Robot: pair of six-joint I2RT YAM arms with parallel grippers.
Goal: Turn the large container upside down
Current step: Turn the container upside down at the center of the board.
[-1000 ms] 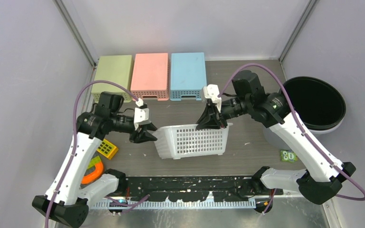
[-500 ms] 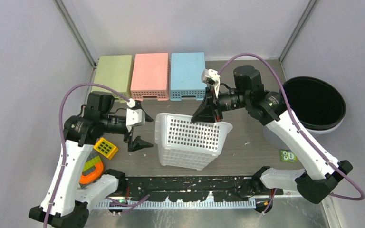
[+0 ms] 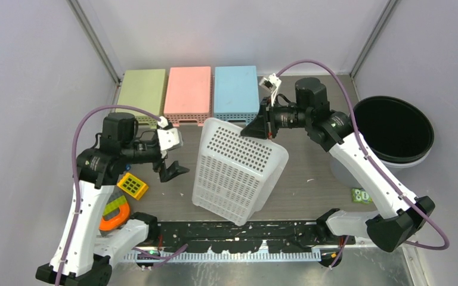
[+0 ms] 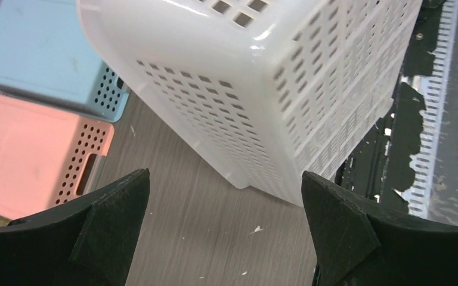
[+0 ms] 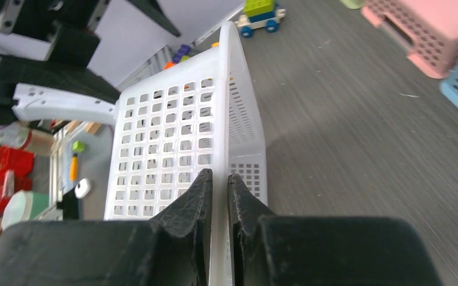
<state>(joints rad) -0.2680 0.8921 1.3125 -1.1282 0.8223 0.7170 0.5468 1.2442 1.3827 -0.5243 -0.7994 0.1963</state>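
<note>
The large container (image 3: 238, 170) hangs tilted, perforated bottom facing up. I see my right gripper (image 5: 219, 177) pinched on its rim. My left gripper (image 3: 175, 156) stands spread wide, beside it, holding nothing

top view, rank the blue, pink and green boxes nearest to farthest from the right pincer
1. Blue box: right end of the back row, just beyond the right pincer, which grips the basket.
2. Pink box: middle of the row.
3. Green box: left end of the row.
</note>
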